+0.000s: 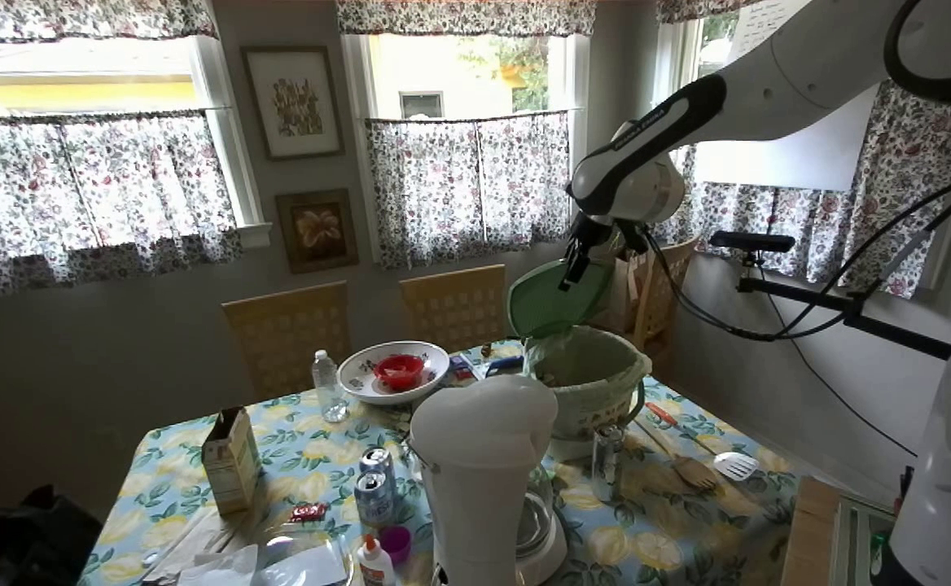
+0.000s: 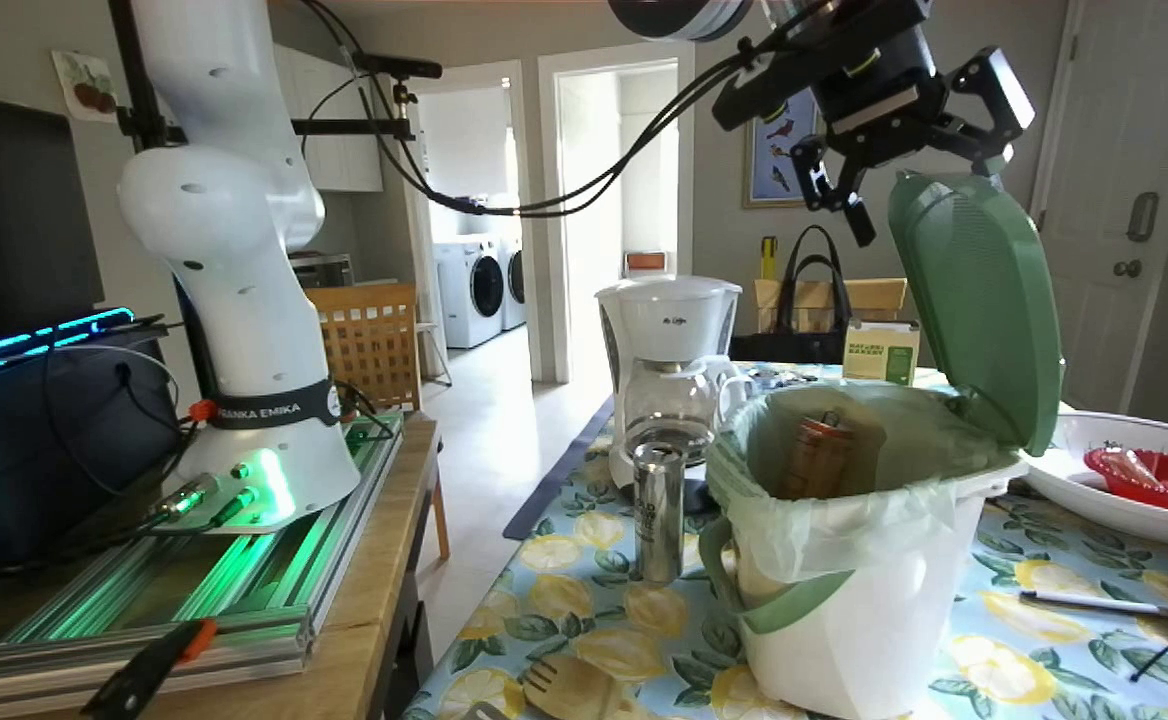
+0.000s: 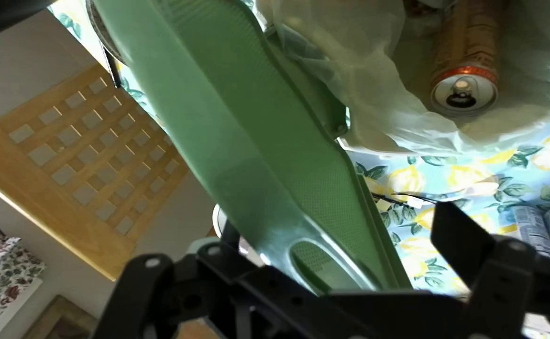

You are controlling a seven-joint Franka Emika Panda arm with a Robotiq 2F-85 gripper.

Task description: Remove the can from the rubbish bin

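Observation:
The rubbish bin (image 1: pixel 593 407) stands on the table, its white body (image 2: pixel 864 620) lined with a pale bag. Its green lid (image 2: pixel 989 310) is raised and also shows in the wrist view (image 3: pixel 237 136). A red-orange can (image 2: pixel 816 460) leans inside the bin; the wrist view shows its silver top and the can body (image 3: pixel 468 56). The can is hidden in an exterior view. My gripper (image 2: pixel 924 195) is open above the lid's upper edge. In the wrist view my gripper (image 3: pixel 341 235) has a finger on each side of the lid, apart from it. It holds nothing.
A silver can (image 2: pixel 659 520) stands beside the bin. A white coffee maker (image 1: pixel 475 464) is close by. A white bowl (image 1: pixel 357 378) with a red bowl (image 1: pixel 398 371), a bottle (image 1: pixel 329 387), a carton (image 1: pixel 230 468) and utensils (image 1: pixel 691 472) lie around.

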